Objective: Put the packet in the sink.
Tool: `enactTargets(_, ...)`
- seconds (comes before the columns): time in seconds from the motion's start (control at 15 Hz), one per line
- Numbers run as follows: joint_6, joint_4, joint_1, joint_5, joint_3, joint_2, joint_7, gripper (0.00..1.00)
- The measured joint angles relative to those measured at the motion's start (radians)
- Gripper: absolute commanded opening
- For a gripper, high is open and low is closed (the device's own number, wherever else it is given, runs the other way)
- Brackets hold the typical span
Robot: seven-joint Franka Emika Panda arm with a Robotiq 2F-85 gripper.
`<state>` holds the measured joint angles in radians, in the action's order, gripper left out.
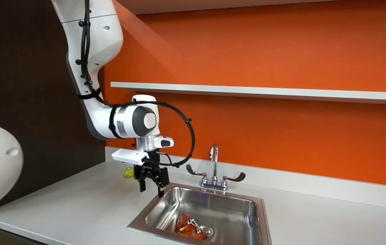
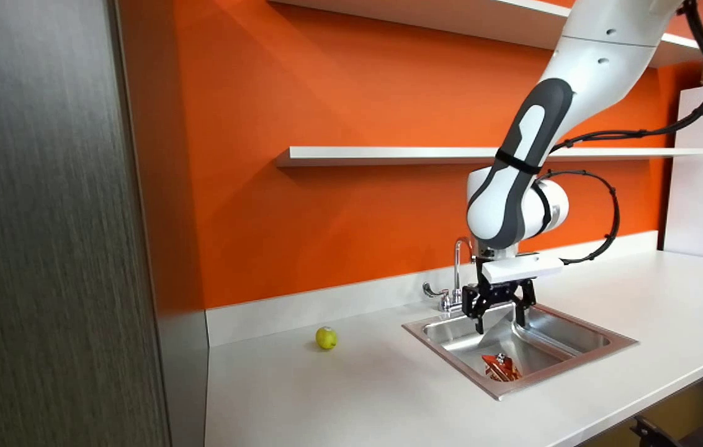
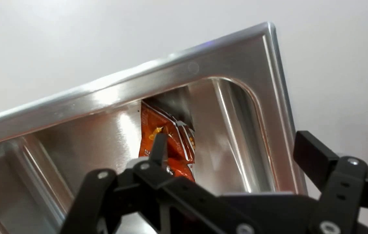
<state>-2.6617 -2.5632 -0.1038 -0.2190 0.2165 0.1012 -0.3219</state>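
One bag lies in the sink, bottom centre in an exterior view, and the gripper (spread, empty!) could clip the rim if it dips.

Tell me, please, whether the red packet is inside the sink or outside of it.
Inside. In both exterior views, the packet lies within the sink, lower than its rim.

A crinkled packet lies in the sink

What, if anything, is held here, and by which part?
Nothing: the black gripper has its jaws open, and the crinkly red-orange packet lies in the rectangular stainless-steel sink.
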Motion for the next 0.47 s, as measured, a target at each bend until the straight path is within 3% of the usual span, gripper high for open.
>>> enactTargets(0.47,0.135,-0.124,0.020,-0.045,-0.051,-0.200,-0.001,1.00)
